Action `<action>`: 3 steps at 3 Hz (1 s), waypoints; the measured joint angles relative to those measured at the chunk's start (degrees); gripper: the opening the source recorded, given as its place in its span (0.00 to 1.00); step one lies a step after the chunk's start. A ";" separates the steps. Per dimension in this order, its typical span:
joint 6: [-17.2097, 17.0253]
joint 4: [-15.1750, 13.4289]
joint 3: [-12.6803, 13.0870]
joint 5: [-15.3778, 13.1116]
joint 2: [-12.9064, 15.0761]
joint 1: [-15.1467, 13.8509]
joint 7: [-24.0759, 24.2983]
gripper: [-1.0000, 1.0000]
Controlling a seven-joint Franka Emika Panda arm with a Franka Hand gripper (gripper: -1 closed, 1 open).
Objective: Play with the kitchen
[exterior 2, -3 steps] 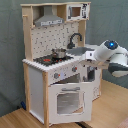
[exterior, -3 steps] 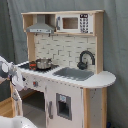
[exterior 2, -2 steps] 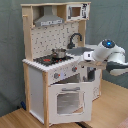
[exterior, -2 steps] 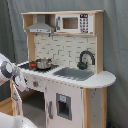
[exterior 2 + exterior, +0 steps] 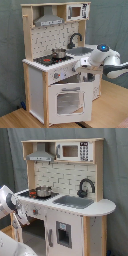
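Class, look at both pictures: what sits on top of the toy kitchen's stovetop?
A small metal pot stands on the kitchen's black stovetop, with a red burner ring beside it. What is inside the pot cannot be seen, nor the stovetop under it.

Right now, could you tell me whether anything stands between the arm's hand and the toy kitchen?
Nothing visible does. In the second exterior view the arm is right against the kitchen front, beside the oven door; the hand itself is in view.
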 joint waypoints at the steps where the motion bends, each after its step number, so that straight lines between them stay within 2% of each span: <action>1: 3.11 0.04 2.44 0.00 3.32 -3.11 -0.86 1.00; 3: 7.65 2.13 5.89 -0.04 10.61 -9.01 -4.15 1.00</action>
